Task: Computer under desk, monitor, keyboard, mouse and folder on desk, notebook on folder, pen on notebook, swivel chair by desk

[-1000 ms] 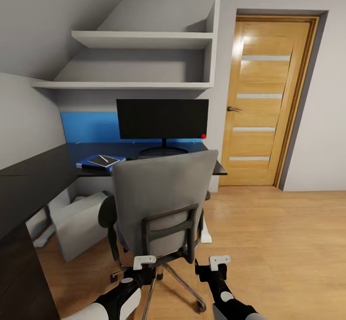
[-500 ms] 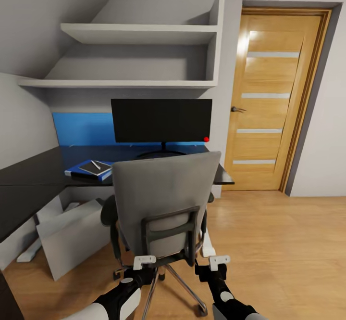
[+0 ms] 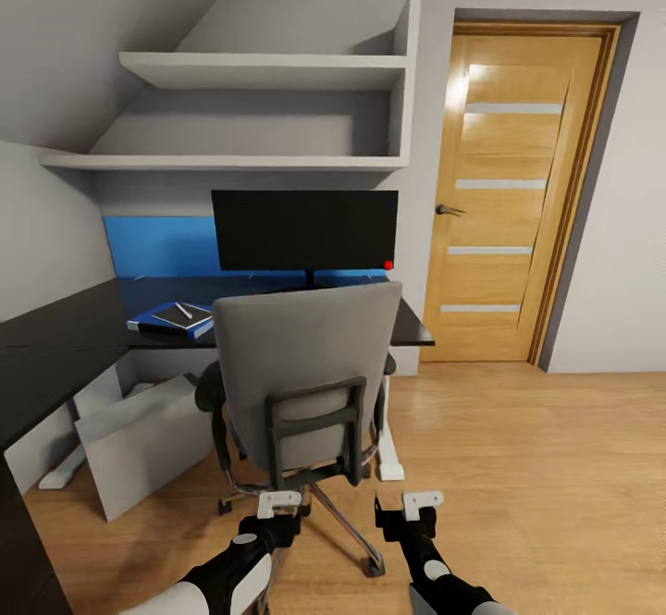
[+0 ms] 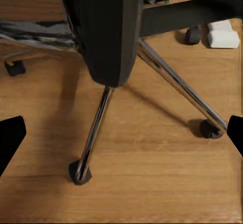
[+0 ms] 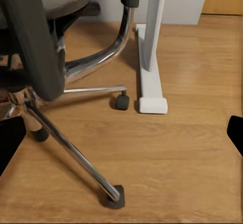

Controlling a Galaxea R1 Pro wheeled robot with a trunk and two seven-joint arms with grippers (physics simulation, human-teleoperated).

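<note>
Both tools, left (image 3: 277, 504) and right (image 3: 421, 502), seemingly open.

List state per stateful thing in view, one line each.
monitor: upright on the desk, screen dark
folder: flat on desk
notebook: stacked on folder
pen: on notebook
computer: on floor under desk, tilted
swivel chair: upright, at desk
door: closed
left hand: open, empty
right hand: open, empty
</note>
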